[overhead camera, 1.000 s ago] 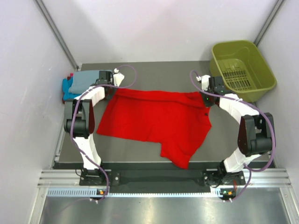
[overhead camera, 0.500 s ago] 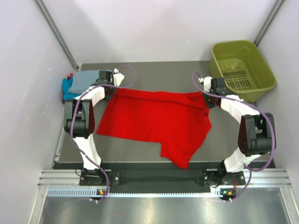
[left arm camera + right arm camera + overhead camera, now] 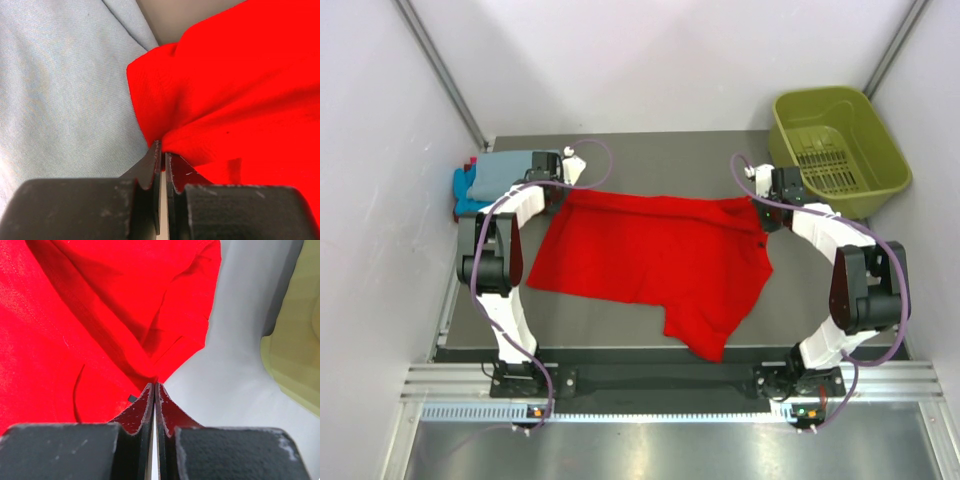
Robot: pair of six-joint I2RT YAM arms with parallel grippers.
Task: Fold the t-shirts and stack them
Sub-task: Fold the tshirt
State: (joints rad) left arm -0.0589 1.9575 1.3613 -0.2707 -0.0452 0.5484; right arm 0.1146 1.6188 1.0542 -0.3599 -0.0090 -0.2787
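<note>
The red shirt lies spread across the middle of the tabletop, with one flap reaching toward the near edge. The left gripper is pressed together on its far-left corner, just beside the grey-blue shirt, which lies on a turquoise shirt at the far-left corner. The right gripper pinches its far-right corner, near the basket at the far-right corner.

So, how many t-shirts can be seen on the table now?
3. The red t-shirt lies spread in the middle; the grey-blue t-shirt sits folded at the far left, on the turquoise t-shirt. More may be hidden in that pile.
</note>
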